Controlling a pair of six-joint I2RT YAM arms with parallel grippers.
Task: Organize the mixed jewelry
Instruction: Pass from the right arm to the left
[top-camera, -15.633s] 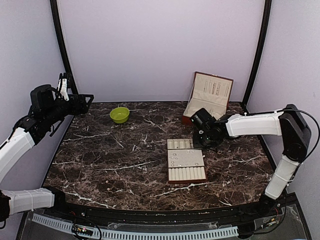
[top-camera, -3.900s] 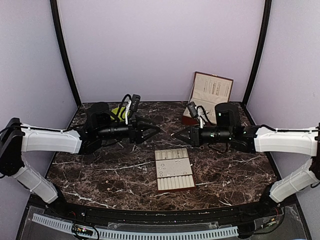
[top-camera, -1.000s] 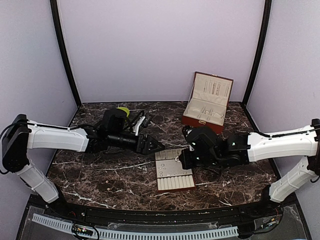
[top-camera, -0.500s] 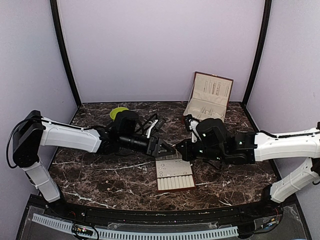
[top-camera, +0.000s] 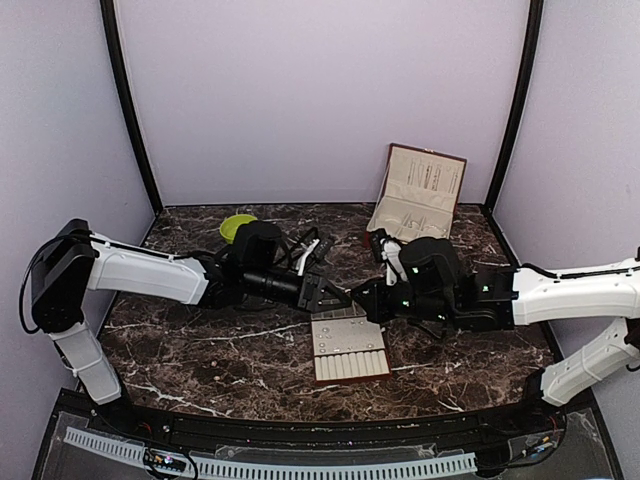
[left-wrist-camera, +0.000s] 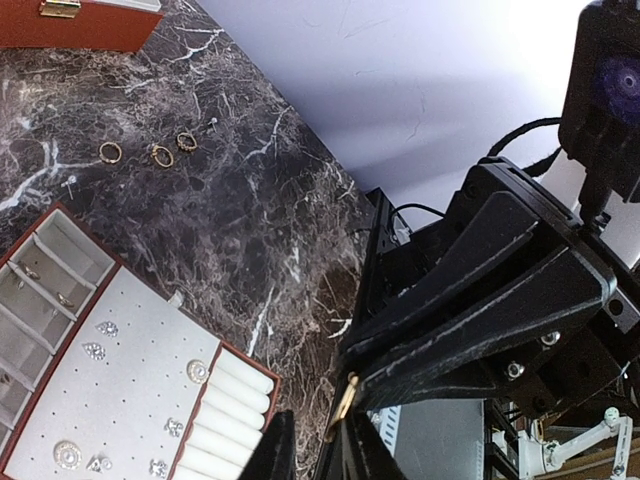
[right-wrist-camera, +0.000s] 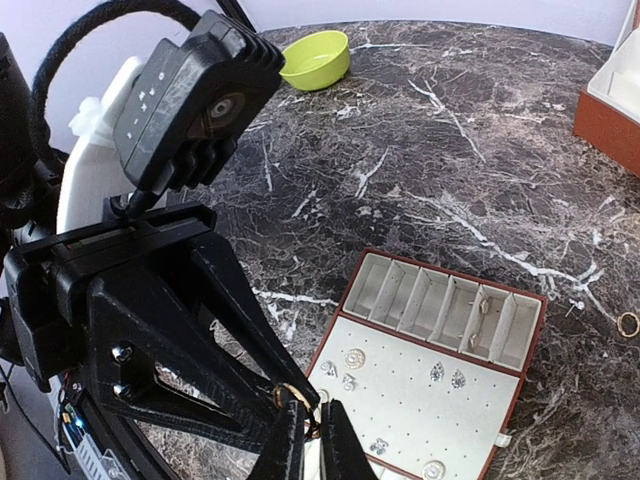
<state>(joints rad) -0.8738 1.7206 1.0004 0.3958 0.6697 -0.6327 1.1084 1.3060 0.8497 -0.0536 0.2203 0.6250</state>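
My two grippers meet tip to tip in the air over the far side of the beige tray (top-camera: 384, 352). My right gripper (right-wrist-camera: 312, 432) is shut on a thin gold ring (right-wrist-camera: 300, 398), pinched at its fingertips. My left gripper (left-wrist-camera: 315, 442) points at it from the opposite side with its jaws narrow. The ring (left-wrist-camera: 345, 400) lies against one left finger, and a slit of marble shows between the two. Silvery studs (right-wrist-camera: 447, 375) sit on the tray's dotted pad, with small pieces in its slots (right-wrist-camera: 483, 308). Three more gold rings (left-wrist-camera: 160, 155) lie loose on the marble.
An open red jewellery box (top-camera: 415, 205) stands at the back right, just behind my right arm. A lime-green bowl (top-camera: 237, 227) sits at the back left, behind my left arm. One loose ring (right-wrist-camera: 628, 323) lies right of the tray (right-wrist-camera: 531, 345).
My left gripper has moved right to meet the right one, and its jaws have narrowed. My right gripper has moved up and left off the tray. Both have hardly shifted in the last half second.
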